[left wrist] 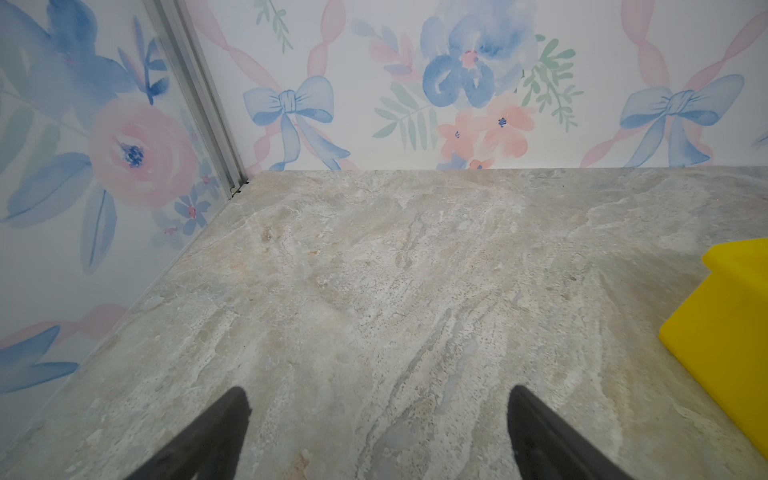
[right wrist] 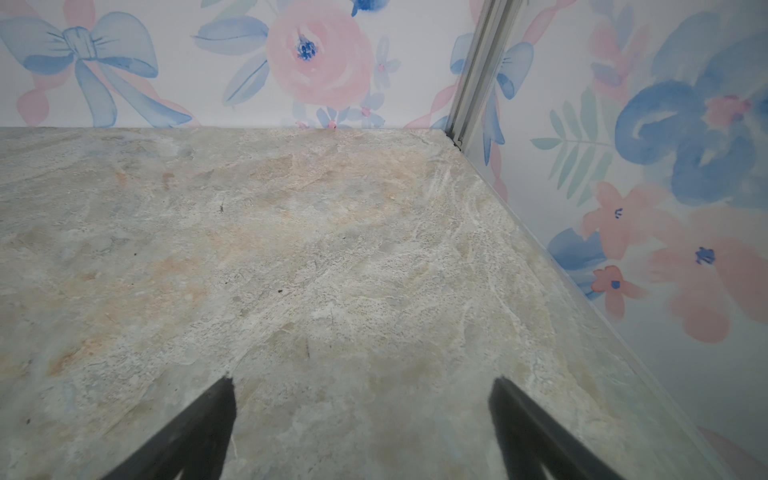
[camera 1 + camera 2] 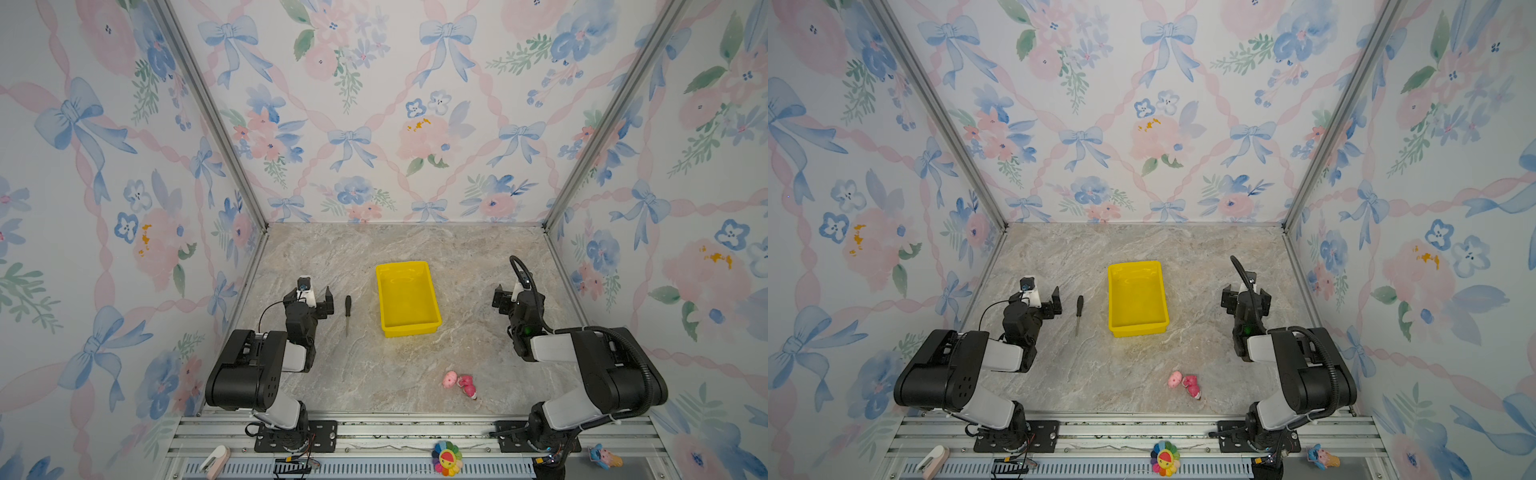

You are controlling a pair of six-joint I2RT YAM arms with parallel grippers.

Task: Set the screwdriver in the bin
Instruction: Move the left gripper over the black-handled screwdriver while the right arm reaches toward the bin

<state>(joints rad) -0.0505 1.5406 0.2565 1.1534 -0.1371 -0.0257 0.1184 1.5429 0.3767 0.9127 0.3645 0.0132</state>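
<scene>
Setting: marbled stone-pattern desk [image 3: 374, 374] enclosed by floral, bow-print walls [image 3: 374, 104].

- Screwdriver [image 3: 348, 313] [image 3: 1079, 313]: lies flat on the desk, outside the bin. Black handle toward the back wall, shaft toward the front. Nothing touches it.
- Bin [image 3: 409, 329] [image 3: 1138, 329]: yellow, near the desk's middle, just right of the screwdriver with a strip of desk between. Nothing in it. One corner [image 1: 723, 332] shows in the left wrist view.
- Left gripper [image 1: 378, 395]: just left of the screwdriver, apart from it. Jaws spread wide, bare desk between them.
- Right gripper [image 2: 363, 382]: well right of the bin. Jaws spread, holding nothing.
- Pink toy [image 3: 461, 384]: on its side near the front edge, well apart from the bin.
</scene>
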